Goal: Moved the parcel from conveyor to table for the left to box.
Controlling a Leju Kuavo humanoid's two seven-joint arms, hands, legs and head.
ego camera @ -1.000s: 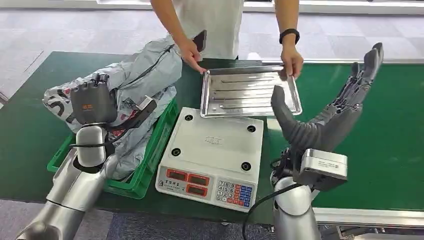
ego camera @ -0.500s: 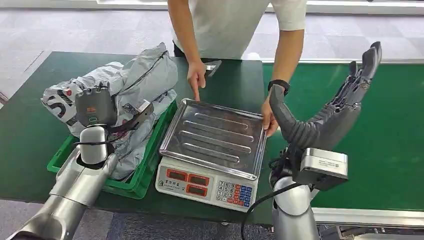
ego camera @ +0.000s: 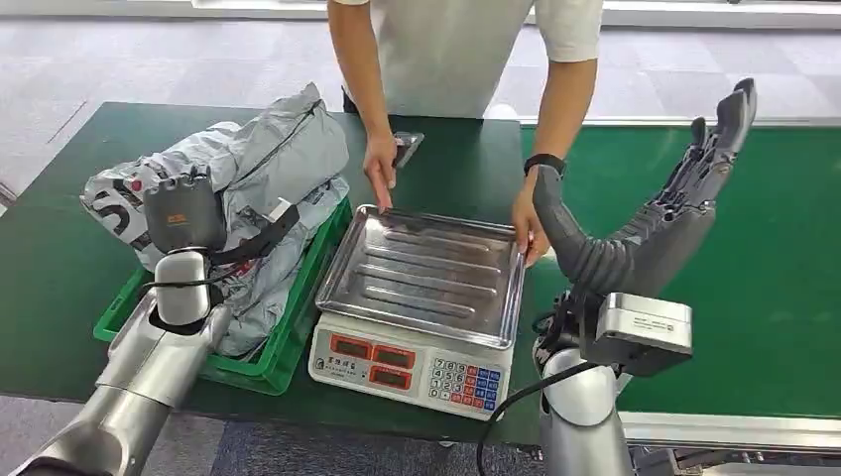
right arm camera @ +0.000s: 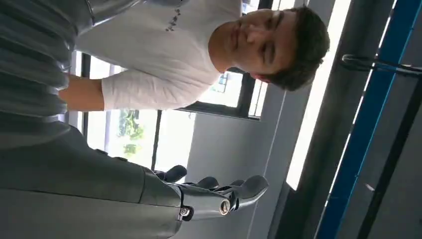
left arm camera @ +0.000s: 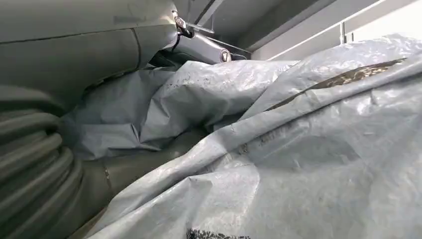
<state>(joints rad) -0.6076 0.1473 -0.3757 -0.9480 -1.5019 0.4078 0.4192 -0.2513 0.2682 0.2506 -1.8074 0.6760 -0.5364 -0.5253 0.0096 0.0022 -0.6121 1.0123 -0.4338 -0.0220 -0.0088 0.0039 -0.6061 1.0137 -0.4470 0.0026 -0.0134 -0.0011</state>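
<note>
My right hand (ego camera: 662, 213) is up in the air over the green conveyor (ego camera: 774, 248), palm raised, fingers spread wide and holding nothing; the thumb juts toward ten o'clock, fingertips reaching to one o'clock. From the right wrist view the same fingers (right arm camera: 219, 194) stand stretched out and bare against a bright window.

My left hand (ego camera: 260, 230) is down among the grey parcels (ego camera: 268, 159) at nine o'clock, its wrist camera box sticking out to the right of the hand. Up close in the left wrist view, crumpled grey plastic (left arm camera: 298, 149) presses right against the hand (left arm camera: 50, 124), and I cannot tell whether the fingers are clamped on the bag or just lying against it.

The parcels are heaped in the green crate (ego camera: 273, 347) and spill over its far rim onto the dark tabletop (ego camera: 60, 258). Just beside the crate, toward three o'clock, sits the weighing scale (ego camera: 412, 367) with a steel tray (ego camera: 426, 273) lying on its platform. A person (ego camera: 456, 50) stands at twelve o'clock across the tabletop, one hand (ego camera: 380, 164) touching the tray's far corner, the other hand (ego camera: 526, 223) on its edge nearest my right thumb.
</note>
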